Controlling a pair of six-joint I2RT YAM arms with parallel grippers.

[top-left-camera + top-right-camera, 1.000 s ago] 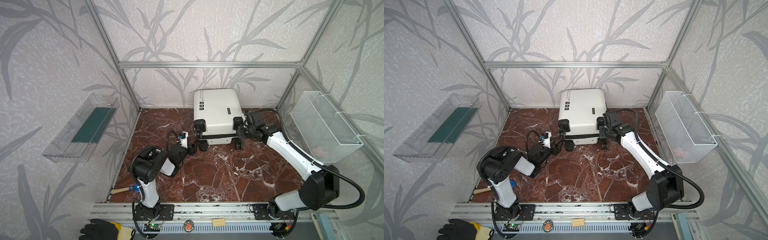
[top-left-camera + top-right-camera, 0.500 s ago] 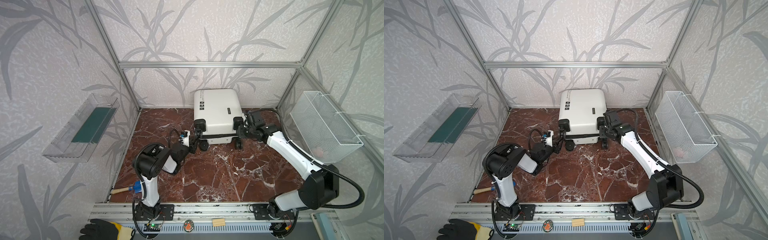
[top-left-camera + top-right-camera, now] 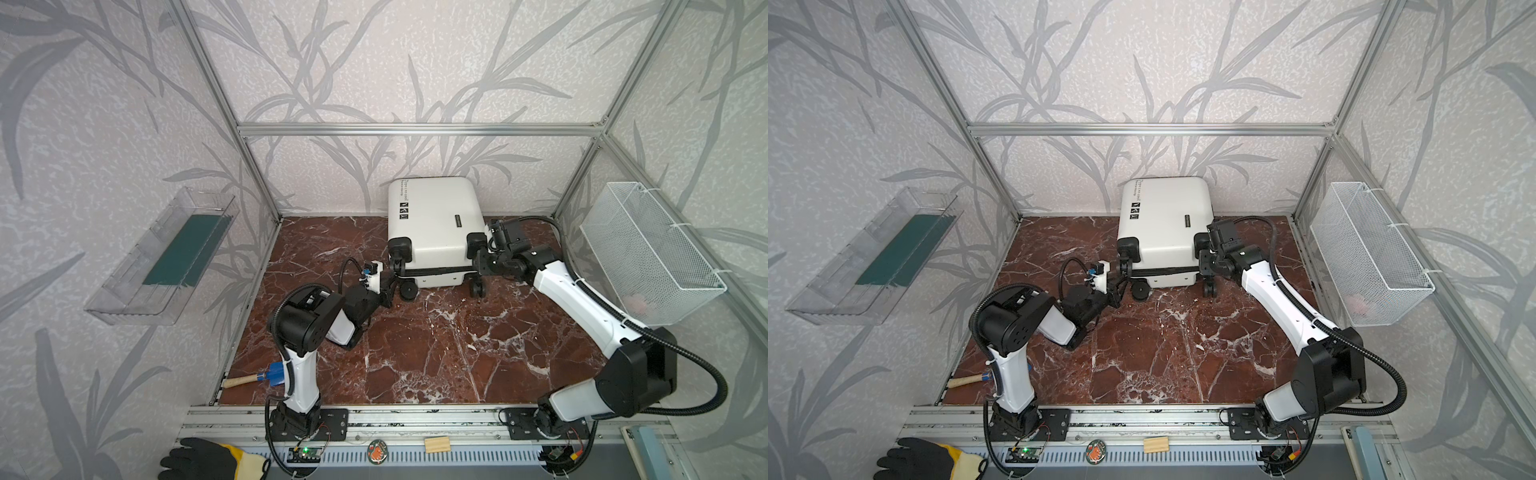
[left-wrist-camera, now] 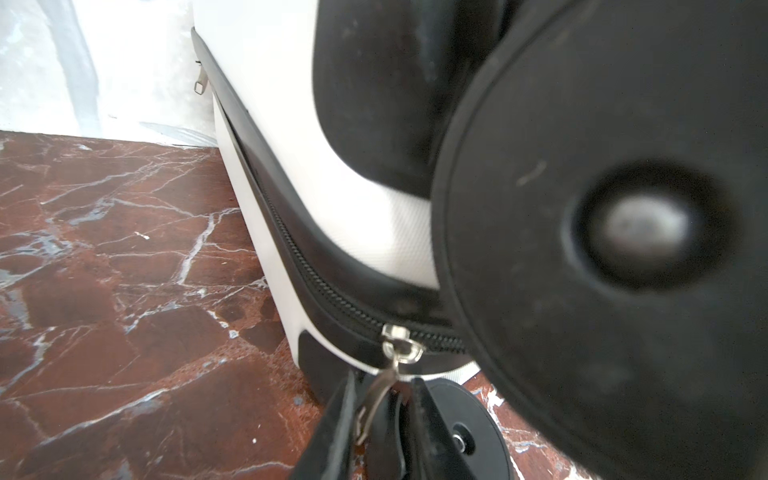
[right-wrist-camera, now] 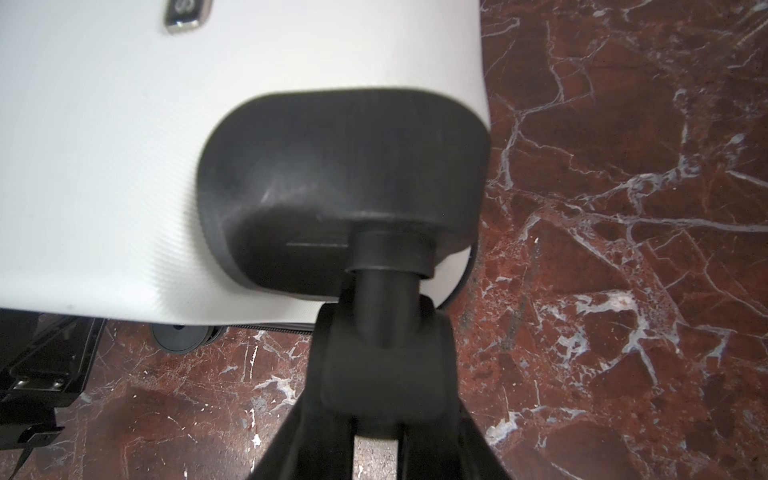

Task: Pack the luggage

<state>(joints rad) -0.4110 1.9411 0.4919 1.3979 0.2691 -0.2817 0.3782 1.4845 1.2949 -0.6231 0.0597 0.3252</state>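
We had the suitcase [image 3: 432,224] between our pincers: the right pincer [image 5: 384,320] clenched on a wheel [image 5: 386,374], the left pincer [image 4: 382,380] straddling the zipper pull [image 4: 370,409], grip impossible to tell. Pinched shallowly, that thin pull might slip out.

Both top views: mounted high at the front, pitched down, far enough to take in the whole tabletop [image 3: 436,353] and back wall [image 3: 415,75]. Near-identical framing, small sideways offset. Left wrist: low, almost touching the luggage [image 4: 365,216], facing its zipper [image 4: 316,286] corner. Right wrist: close above luggage shell, looking down at a caster mount [image 5: 340,187]. All four share the luggage.
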